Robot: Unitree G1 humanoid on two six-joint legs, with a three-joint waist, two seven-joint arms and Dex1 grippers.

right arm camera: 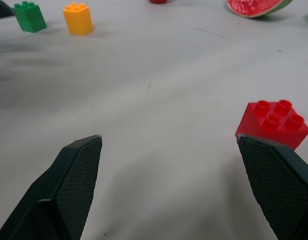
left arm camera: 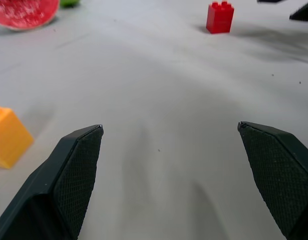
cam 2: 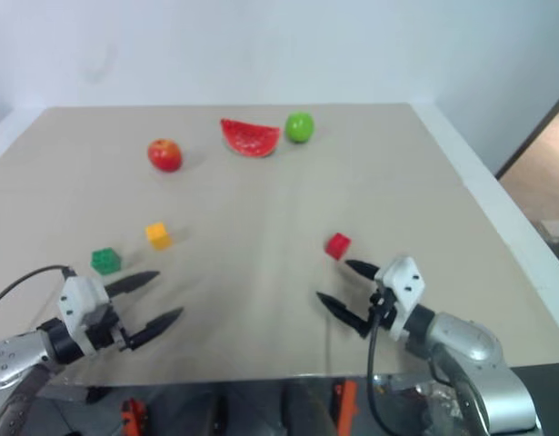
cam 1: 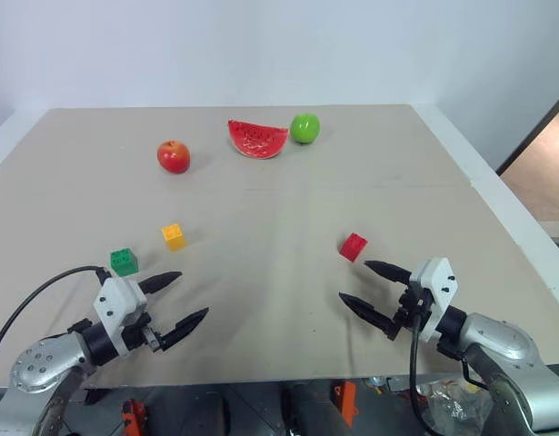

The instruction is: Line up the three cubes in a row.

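Note:
Three studded cubes lie apart on the tan table. The green cube (cam 1: 124, 262) is at the left, the yellow-orange cube (cam 1: 174, 236) a little beyond and right of it, and the red cube (cam 1: 354, 246) sits right of centre. My left gripper (cam 1: 182, 298) hovers open and empty just in front of the green cube. My right gripper (cam 1: 363, 287) is open too, holding nothing, with the red cube (right arm camera: 272, 124) just beyond one fingertip. The left wrist view shows the yellow-orange cube (left arm camera: 8, 136) beside one finger and the red cube (left arm camera: 220, 17) farther off.
A red apple (cam 1: 174, 156), a watermelon slice (cam 1: 257, 139) and a green apple (cam 1: 304, 128) sit in a row toward the table's far side. The table edge (cam 1: 524, 232) runs down the right, with floor beyond it.

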